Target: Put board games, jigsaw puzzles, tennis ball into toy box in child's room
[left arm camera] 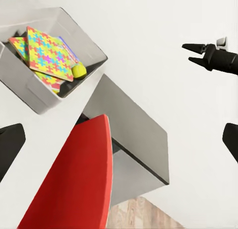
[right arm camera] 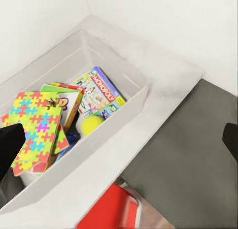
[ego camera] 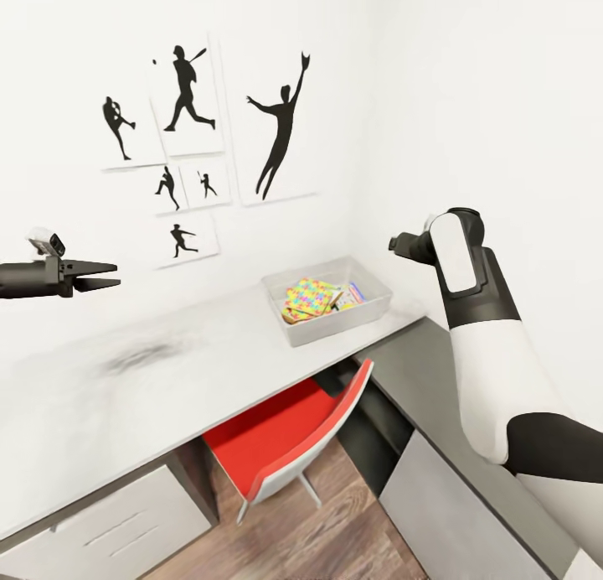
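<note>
The grey toy box [ego camera: 322,333] stands at the far right end of the white table [ego camera: 167,370], against the wall. Inside it lie the jigsaw puzzles [right arm camera: 34,122], stacked and tilted. Beside them are a green-topped board game [right arm camera: 69,97], a light blue board game [right arm camera: 101,92] and the tennis ball [right arm camera: 91,124]. My left gripper [ego camera: 115,275] hovers open over the table's left part, far from the box. My right gripper [ego camera: 394,244] hangs open above and right of the box, holding nothing. The bed is out of view.
A red chair [ego camera: 285,437] is tucked under the table. A lower dark grey-topped cabinet [ego camera: 452,396] runs along the right wall. White drawers [ego camera: 109,530] sit under the table's left end. Athlete silhouettes [ego camera: 193,136] hang on the wall behind.
</note>
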